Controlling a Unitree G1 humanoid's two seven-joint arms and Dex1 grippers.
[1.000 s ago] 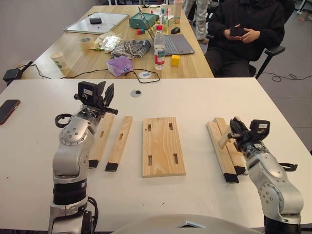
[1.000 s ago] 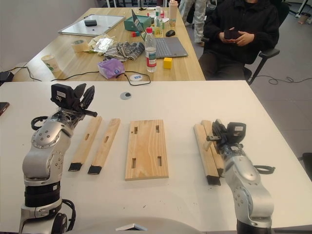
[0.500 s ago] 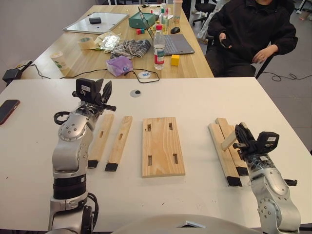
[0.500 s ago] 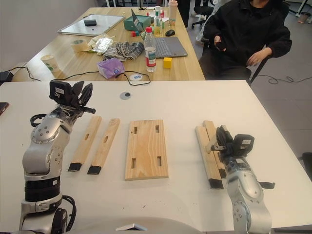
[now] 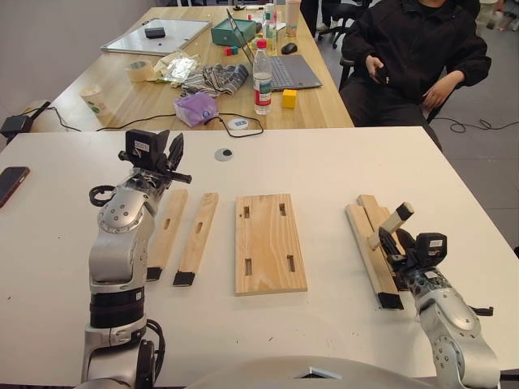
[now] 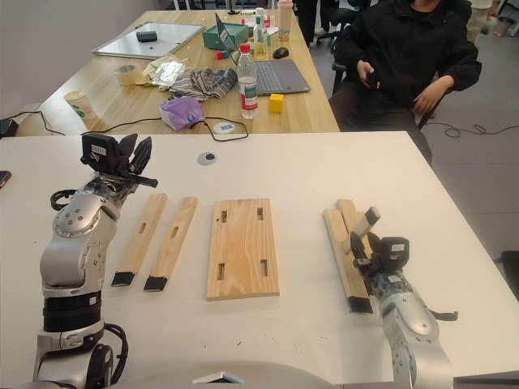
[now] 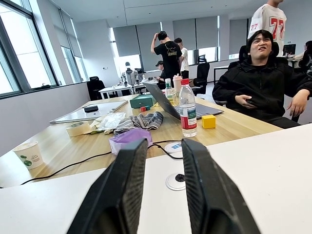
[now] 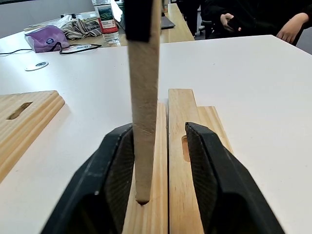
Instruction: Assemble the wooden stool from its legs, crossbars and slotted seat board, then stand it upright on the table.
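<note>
Right end effector (image 8: 159,127) sits low over the near half of the right-hand pair of legs (image 5: 366,251), at 3 o'clock from the seat board (image 5: 270,243). Its fingers (image 8: 114,165) are spread wider than the crossbar (image 5: 391,224) standing between them. The stick lies against one finger, and a gap shows on its other side. Crossbar is tilted: lower end down on the leg nearer the board, as far as I can see, upper end raised and pointing to about 1 o'clock. Cannot tell from here what bears its weight. The two right legs lie flat, side by side and touching, on the white tabletop (image 5: 324,170). A black cap shows on the near end of the inner one; much of the other's near half is hidden behind the end effector and wrist. In the right wrist view a finger half covers a slot in that outer leg, and the crossbar's far end looks dark and is cut off by the frame edge. Seat board lies flat mid-tabletop, four slots showing. Left-hand pair of legs (image 5: 197,235) lies at 9 o'clock from the board, flat, with a narrow gap between them, each with one slot and a black near end. Left end effector (image 7: 165,146) hangs above the far end of the outer left leg, about 10 o'clock from the board. Its fingers are parted and hold nothing, with tabletop visible between them. The arm leaves that leg's far tip in view.
</note>
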